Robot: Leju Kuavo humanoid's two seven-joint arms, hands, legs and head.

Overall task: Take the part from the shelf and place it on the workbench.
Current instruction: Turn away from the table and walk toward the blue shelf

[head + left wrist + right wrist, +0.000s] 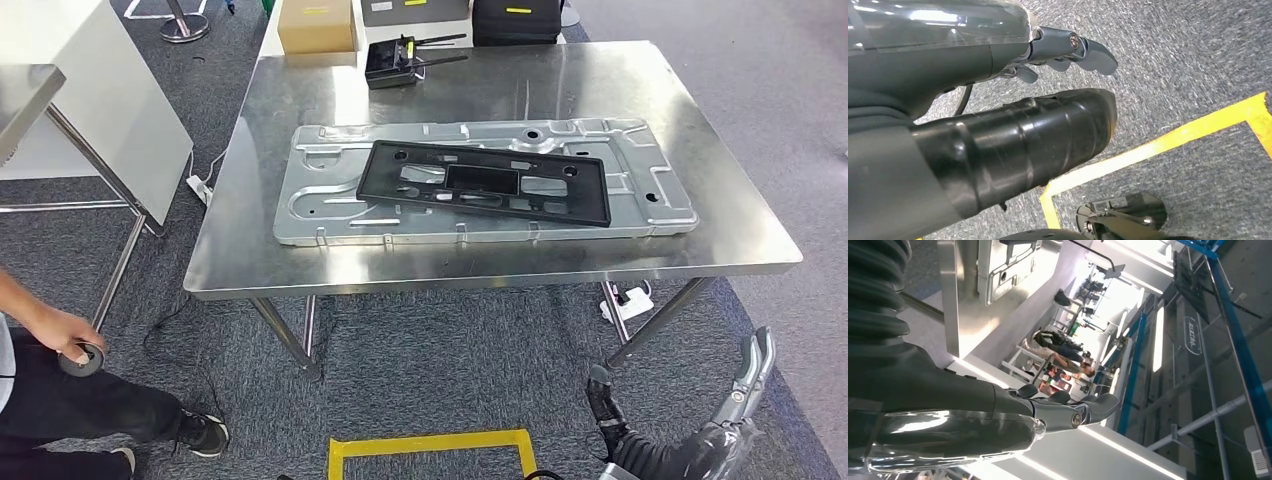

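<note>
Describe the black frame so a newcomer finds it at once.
Start at the steel workbench. A large silver stamped panel lies flat on it, and the black frame rests on that panel. It is the only black, flat, cut-out piece there.

Grey speckled carpet (430, 370) covers the floor, marked with a square outline of yellow tape (430, 445) near the front. A steel bench (300, 265) on slanted metal legs stands in the middle, its top shiny with reflected light. To one side stands a white cabinet (90, 90) – a power strip (198, 186) lies by its foot. Overhead run blue steel beams (1235, 335) and long strip lights (1158, 337).
</note>
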